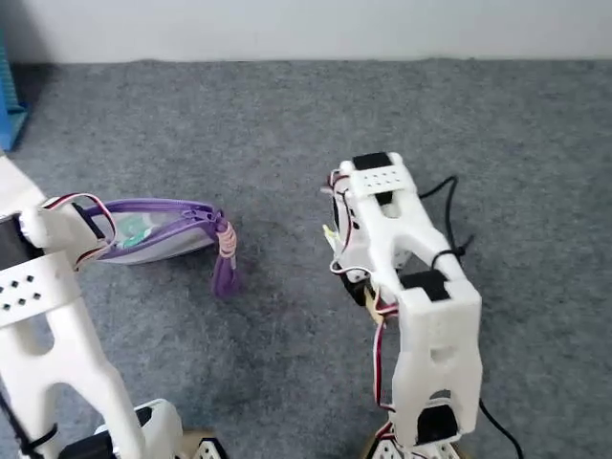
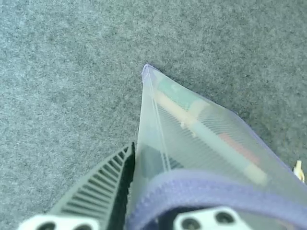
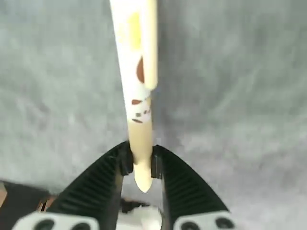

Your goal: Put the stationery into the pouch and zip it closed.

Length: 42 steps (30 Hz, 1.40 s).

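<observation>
In the high view, the pouch [image 1: 158, 229] is held up above the grey mat [image 1: 287, 124] at the left, and the left gripper [image 1: 94, 229] is holding it at the end opposite the purple tassel [image 1: 227, 263]; the right arm [image 1: 411, 287] is standing well apart. In the left wrist view, this claw is pinching the pouch wall near the zip rim [image 2: 201, 189], and pens [image 2: 192, 122] are lying inside (at least two, it seems). In the right wrist view, the right gripper [image 3: 140, 160] is clamping a cream pen [image 3: 136, 72] above the mat. The filling is looking partly done; this pen and the zipping are remaining.
</observation>
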{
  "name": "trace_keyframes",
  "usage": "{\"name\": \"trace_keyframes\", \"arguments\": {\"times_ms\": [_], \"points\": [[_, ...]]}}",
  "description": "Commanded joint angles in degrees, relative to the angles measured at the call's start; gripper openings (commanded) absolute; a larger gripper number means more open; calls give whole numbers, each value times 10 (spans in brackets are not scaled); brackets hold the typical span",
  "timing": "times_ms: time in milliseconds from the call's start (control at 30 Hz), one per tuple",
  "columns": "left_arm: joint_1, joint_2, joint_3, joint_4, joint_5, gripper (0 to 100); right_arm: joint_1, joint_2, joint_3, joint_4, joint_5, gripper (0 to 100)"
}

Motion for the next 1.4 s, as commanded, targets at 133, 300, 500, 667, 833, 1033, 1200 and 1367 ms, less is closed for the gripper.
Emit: {"name": "trace_keyframes", "arguments": {"times_ms": [133,300,500,667,833,1033,1200,1367], "points": [[-3,-26,-4,10,-6,12,18,-192,203,-65,2,9],[-3,-26,-3,10,-5,12,19,-290,338,-200,-33,10],[-3,-26,-4,10,-5,12,17,-345,345,-207,-56,102],[-3,-26,-3,10,-5,12,15,-350,343,-213,-56,239],[-3,-26,-3,10,-5,12,15,-347,314,-242,-58,269],[-2,-25,-3,9,-5,12,-7,-342,276,-325,-56,267],[-2,-25,-3,9,-5,12,-44,-256,217,-331,-59,266],[-2,-25,-3,9,-5,12,-43,-121,106,-316,-60,266]]}}
